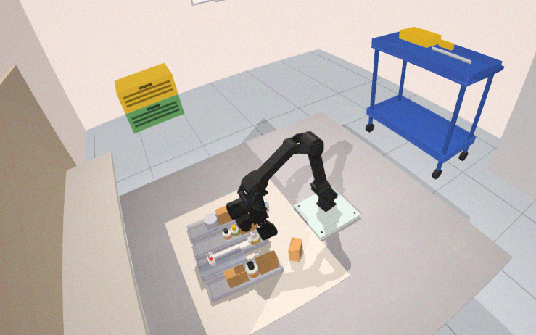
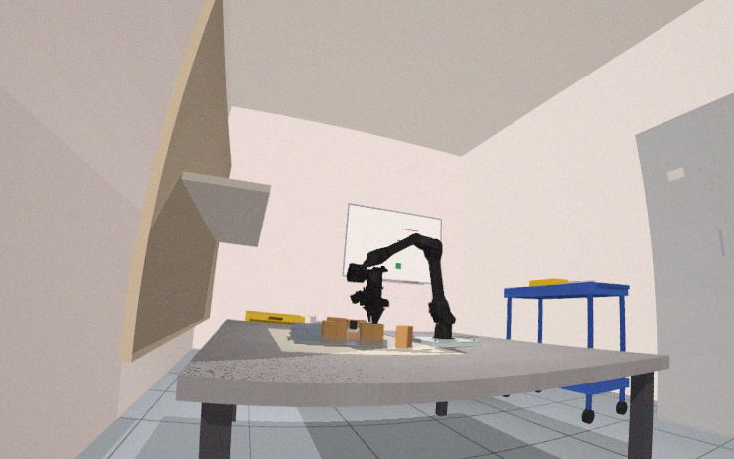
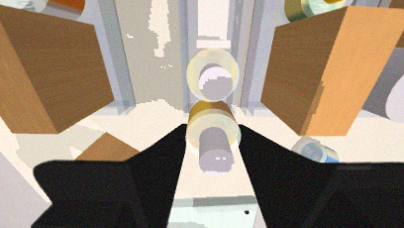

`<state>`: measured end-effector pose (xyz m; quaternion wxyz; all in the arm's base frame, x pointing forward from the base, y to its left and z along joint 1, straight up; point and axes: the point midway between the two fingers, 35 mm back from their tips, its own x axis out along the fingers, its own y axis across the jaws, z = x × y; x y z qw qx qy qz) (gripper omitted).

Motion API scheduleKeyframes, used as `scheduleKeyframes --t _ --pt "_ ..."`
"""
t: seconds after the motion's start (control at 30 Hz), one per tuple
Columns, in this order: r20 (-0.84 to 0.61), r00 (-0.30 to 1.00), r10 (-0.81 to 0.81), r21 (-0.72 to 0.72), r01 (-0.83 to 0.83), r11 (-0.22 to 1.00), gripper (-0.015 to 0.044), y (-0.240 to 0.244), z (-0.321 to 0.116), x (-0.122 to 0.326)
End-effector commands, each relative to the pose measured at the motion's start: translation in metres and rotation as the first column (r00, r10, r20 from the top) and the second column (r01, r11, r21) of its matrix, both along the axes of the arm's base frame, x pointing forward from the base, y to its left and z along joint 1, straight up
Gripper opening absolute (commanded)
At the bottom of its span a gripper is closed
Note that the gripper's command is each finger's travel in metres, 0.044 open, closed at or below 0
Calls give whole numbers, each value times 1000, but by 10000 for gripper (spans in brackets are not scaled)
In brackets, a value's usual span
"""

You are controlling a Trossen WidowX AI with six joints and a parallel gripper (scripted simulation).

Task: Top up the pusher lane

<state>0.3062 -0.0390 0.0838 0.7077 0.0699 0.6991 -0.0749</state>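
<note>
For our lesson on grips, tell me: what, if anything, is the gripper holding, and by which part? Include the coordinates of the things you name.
A small jar [image 3: 212, 116] with a pale grey cap, held by the sides of its body below the cap, between the two black fingers.

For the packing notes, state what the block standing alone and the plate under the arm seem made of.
The orange-brown rectangular block: probably matte wood or cardboard; flat colour, no gloss. The pale green square plate: perhaps frosted glass or plastic; pale, green-tinted.
</note>
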Motion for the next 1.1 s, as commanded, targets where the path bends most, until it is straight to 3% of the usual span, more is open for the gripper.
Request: scheduleKeyframes --t 0.0,1.07 --pt "22 1000 3 -1 -3 1000 0 -1 3 8" --pt "23 1000 3 -1 -3 1000 0 -4 6 20"
